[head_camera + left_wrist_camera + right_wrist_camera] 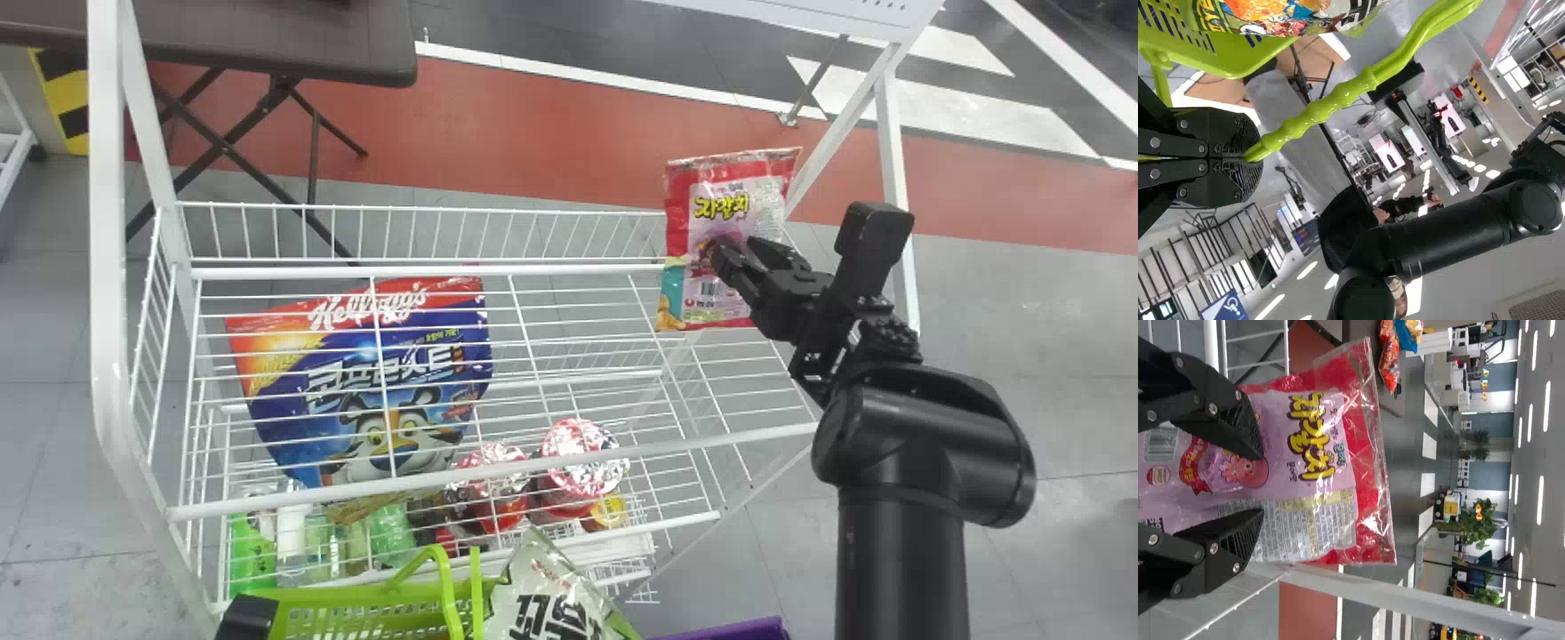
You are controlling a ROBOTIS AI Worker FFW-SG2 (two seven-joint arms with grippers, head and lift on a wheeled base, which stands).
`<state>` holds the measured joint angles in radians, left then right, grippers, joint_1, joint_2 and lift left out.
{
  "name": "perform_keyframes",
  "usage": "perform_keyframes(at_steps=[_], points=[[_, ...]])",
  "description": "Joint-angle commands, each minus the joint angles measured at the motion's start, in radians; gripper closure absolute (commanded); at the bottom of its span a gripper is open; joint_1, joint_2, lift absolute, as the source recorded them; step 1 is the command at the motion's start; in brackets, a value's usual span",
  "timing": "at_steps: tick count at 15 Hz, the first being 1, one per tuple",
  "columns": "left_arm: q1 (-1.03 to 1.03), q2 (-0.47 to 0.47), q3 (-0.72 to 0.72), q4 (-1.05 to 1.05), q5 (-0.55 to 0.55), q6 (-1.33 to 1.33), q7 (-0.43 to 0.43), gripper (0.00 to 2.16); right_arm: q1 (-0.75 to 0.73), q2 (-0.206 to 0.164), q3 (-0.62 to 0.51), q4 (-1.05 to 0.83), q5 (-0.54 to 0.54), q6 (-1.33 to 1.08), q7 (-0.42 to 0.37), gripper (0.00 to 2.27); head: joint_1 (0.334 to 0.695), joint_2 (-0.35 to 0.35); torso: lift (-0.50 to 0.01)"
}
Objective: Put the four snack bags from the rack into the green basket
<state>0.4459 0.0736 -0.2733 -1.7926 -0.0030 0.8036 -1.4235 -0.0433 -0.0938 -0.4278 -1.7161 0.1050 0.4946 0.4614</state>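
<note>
Red and lilac, a snack bag stands upright at the right end of the white rack, its lower front partly masked by the right gripper. Those jaws are spread before the printed film, and they cover some of its lettering. At the bottom edge the green basket is cut off, a pale bag sticking up from it, cropped too. Beside it only a dark piece of the left gripper enters; in its wrist view, the jaws pinch the basket's handle. Wires cross the blue cereal bag and partly hide the foil-lidded cups and bottles lower down.
</note>
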Motion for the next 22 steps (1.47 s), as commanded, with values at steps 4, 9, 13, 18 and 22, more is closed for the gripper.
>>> perform_keyframes(at_steps=[4,9,13,18,22], points=[[-0.004,-0.003,-0.006,-0.001,-0.003,0.012,0.001,2.12,0.006,0.0,-0.035,0.012,-0.051,-0.06,-0.004,2.19,0.695,-0.35,-0.006],[-0.012,-0.001,-0.018,-0.001,-0.005,0.021,0.003,2.12,0.033,0.0,-0.055,0.007,-0.079,-0.099,-0.007,2.19,0.695,-0.35,-0.006],[-0.015,0.0,-0.021,-0.001,-0.005,0.021,0.003,2.12,0.091,0.003,-0.055,-0.039,-0.093,-0.204,-0.017,0.0,0.695,-0.35,-0.006],[-0.015,0.003,-0.02,-0.001,-0.003,0.021,0.0,2.12,0.117,-0.006,-0.086,-0.083,-0.133,-0.173,0.006,0.03,0.695,-0.35,-0.006],[-0.015,0.002,-0.017,0.004,-0.002,0.018,0.0,2.12,0.051,-0.032,-0.088,-0.063,-0.076,-0.038,0.059,0.04,0.695,-0.35,-0.006]])
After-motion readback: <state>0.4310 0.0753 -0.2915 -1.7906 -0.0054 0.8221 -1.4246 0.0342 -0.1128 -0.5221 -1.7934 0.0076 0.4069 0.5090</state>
